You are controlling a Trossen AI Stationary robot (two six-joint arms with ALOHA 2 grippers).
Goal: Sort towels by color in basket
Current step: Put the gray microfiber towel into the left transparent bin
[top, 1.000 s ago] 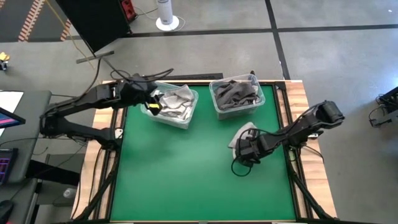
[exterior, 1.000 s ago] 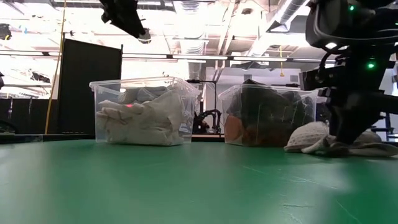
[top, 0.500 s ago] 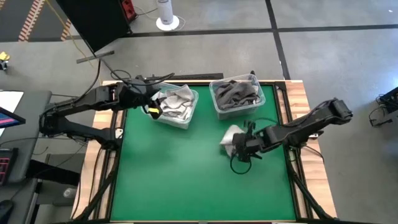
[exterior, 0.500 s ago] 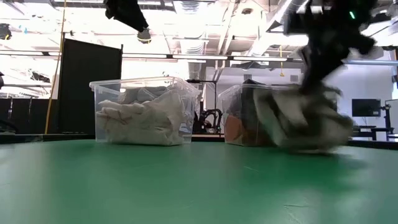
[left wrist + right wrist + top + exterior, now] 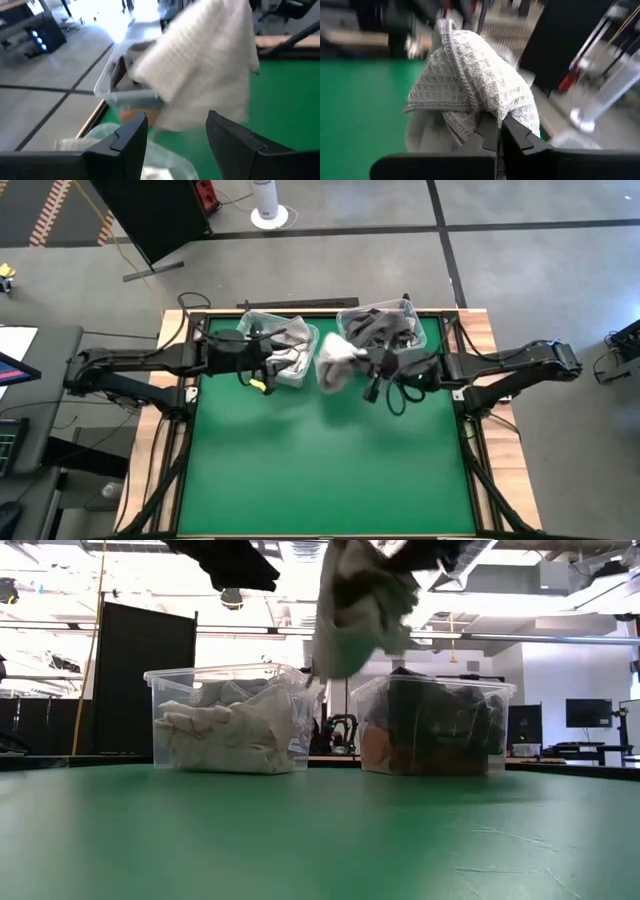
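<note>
Towel (image 5: 336, 363), pale grey with a waffle weave, hangs in the air between the two clear bins at the far side of the green table (image 5: 320, 470); no part of it touches the mat in the low view. The right gripper (image 5: 366, 361) has its fingers pinched tight on the cloth, whose folds bunch over the fingertips in the right wrist view. Just left of the towel stands the left bin (image 5: 283, 350), filled with light grey and white towels (image 5: 225, 730). Just right of it stands the right bin (image 5: 381, 332), holding dark grey towels (image 5: 430, 725), with an orange one (image 5: 374, 752) showing low against its near wall. The left gripper (image 5: 262, 367) hovers over the near edge of the left bin, its fingers spread apart and holding nothing, with the hanging towel straight ahead of it in the left wrist view. No readable writing or brand mark shows on the bins, towels or arms.
</note>
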